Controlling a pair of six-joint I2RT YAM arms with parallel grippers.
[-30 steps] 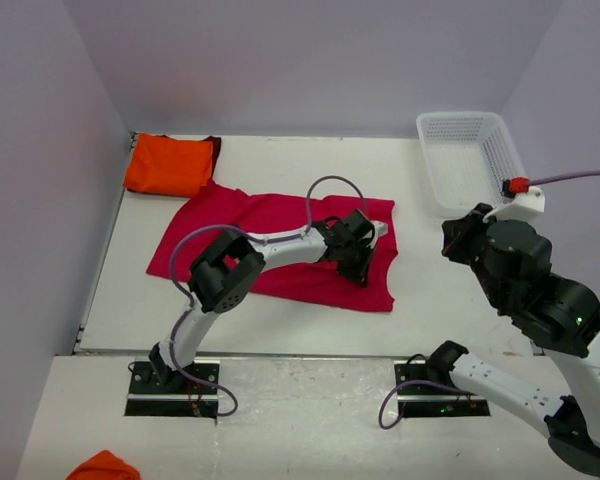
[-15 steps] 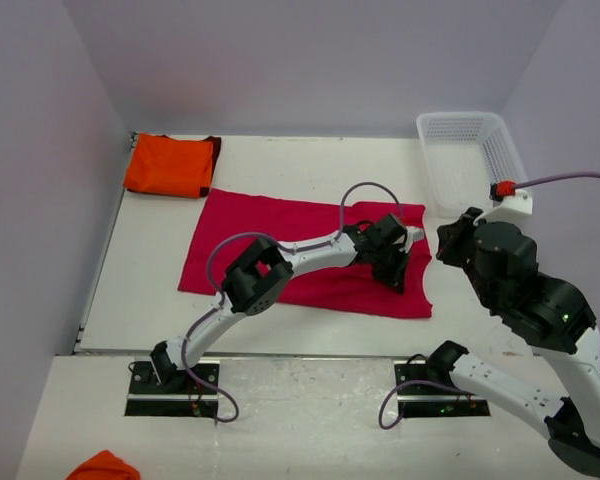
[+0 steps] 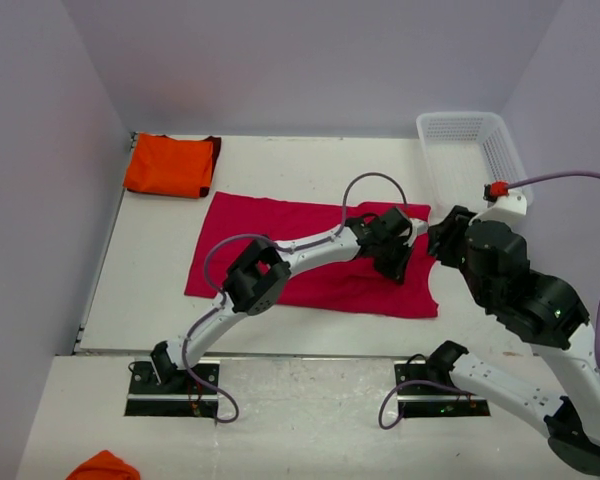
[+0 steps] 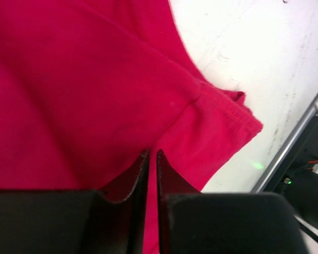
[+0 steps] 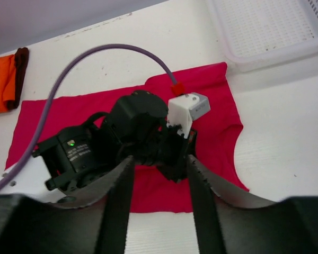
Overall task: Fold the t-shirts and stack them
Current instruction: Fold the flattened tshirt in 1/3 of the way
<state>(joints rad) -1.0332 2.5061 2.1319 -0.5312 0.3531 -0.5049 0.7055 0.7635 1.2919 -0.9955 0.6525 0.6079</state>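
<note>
Currently the crimson t-shirt (image 3: 320,285) is lying spread flat and unfolded on the surface (image 3: 310,165), its right edge sitting near the white basket (image 3: 467,160). The orange t-shirt (image 3: 168,166) is sitting folded in the back-left corner, well apart from it. Left arm (image 3: 310,248) is stretching across the crimson cloth. The left fingers (image 4: 167,185) are showing only a thin slit between them, tips down in the fabric just beside the sleeve hem (image 4: 228,111), and look to be pinching a small ridge of it. Right fingers (image 5: 116,206) are standing apart, holding nothing, hovering high and off to the right of the left wrist. Risks I'm seeing: a right arm descending from here is going to hit the left wrist or hook its purple cable (image 3: 375,177), since both arms are crowding the same corner of the shirt. Left arm is working near full reach with its forearm over the cloth, so any pull is likely dragging and bunching the body instead of folding it. A thin pinch is also prone to slipping mid-lift, leaving a skewed fold and making the stack on the orange one sloppy.
</note>
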